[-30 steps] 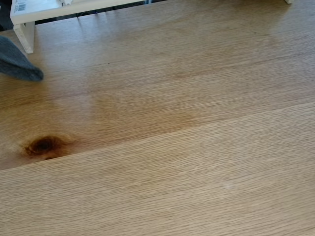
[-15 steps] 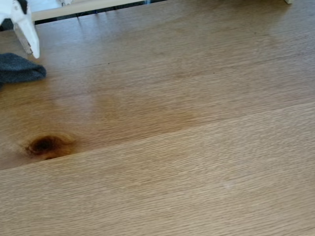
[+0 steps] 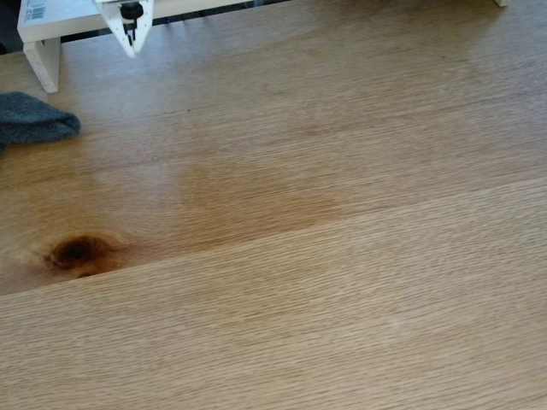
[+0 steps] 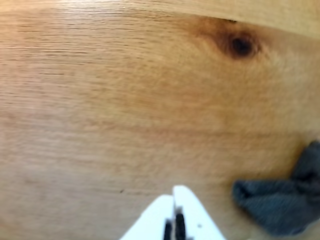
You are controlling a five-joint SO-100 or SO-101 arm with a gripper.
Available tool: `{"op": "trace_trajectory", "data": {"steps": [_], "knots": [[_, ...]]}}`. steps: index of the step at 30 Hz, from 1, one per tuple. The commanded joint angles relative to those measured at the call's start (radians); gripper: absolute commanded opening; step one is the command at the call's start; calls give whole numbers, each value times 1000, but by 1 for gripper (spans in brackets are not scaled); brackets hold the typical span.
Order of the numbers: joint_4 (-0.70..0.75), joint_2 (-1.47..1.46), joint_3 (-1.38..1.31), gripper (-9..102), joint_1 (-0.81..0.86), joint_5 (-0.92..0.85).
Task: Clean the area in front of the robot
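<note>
The area is a light oak tabletop [image 3: 342, 282] with a long plank seam, a dark knot [image 3: 77, 253] and an amber patch [image 3: 248, 192]. A dark grey cloth [image 3: 34, 120] lies crumpled at the left edge of the fixed view. The robot's white pointed gripper [image 3: 131, 51] hangs at the top left, to the right of the cloth and apart from it. In the wrist view the gripper [image 4: 173, 192] enters from the bottom with its fingers pressed together, holding nothing. There the cloth [image 4: 280, 202] lies to its right and the knot [image 4: 241, 45] is at the upper right.
A white frame with a barcode label [image 3: 38, 21] stands along the table's far edge, its leg just above the cloth. Behind it runs a pale rail [image 3: 205, 7].
The gripper has swung from the far left, above the cloth, to the right along the far edge. The cloth changed shape a second ago and has lain still since.
</note>
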Motion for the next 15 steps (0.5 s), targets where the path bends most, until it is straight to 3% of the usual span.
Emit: {"op": "trace_trajectory", "data": {"steps": [1,5,15], "knots": [[147,230,41,0,-26,84],[236,505,255,0,2,21],[183,769,692,0,32,-104]]}}
